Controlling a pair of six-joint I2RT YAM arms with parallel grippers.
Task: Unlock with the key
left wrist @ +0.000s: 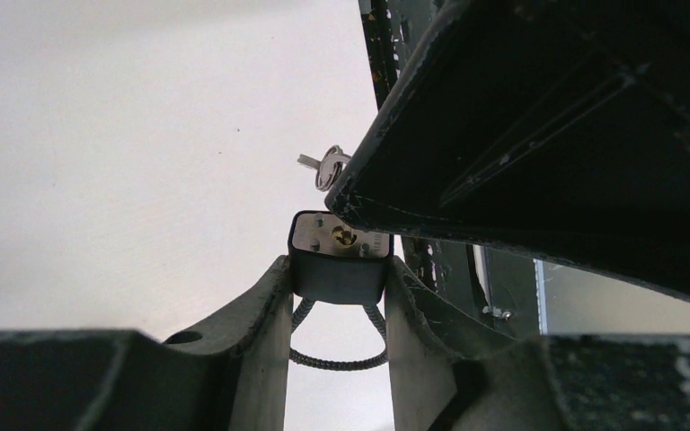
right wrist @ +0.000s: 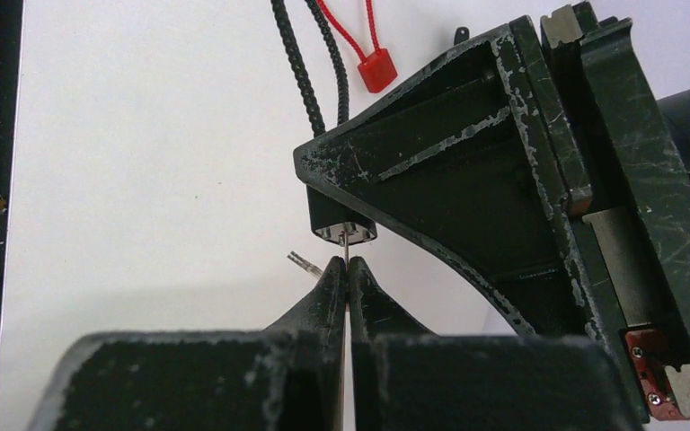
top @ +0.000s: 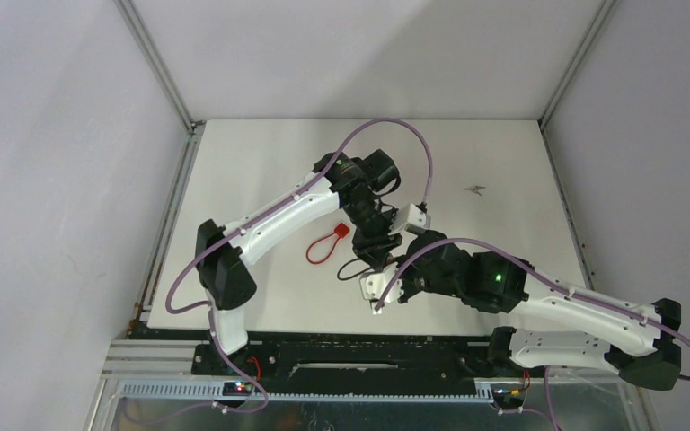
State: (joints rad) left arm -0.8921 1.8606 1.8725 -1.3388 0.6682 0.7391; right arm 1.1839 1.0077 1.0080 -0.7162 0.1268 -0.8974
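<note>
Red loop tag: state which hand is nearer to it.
Left. The left hand, clamping the padlock, sits just beside the red loop tag; the right hand, shut on the key, is farther off, beyond the padlock toward the arm bases.

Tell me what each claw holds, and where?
Left claw grips the padlock by its body's sides. Right claw pinches the key by its back end, blade pointing at the padlock.

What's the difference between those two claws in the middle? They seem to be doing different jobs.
Grip: the left claw holds the black padlock by its sides, while the right claw holds a thin key. Opening: the left claw's fingers stand apart, the right claw's press almost together. Both are dark, scuffed and two-fingered.
</note>
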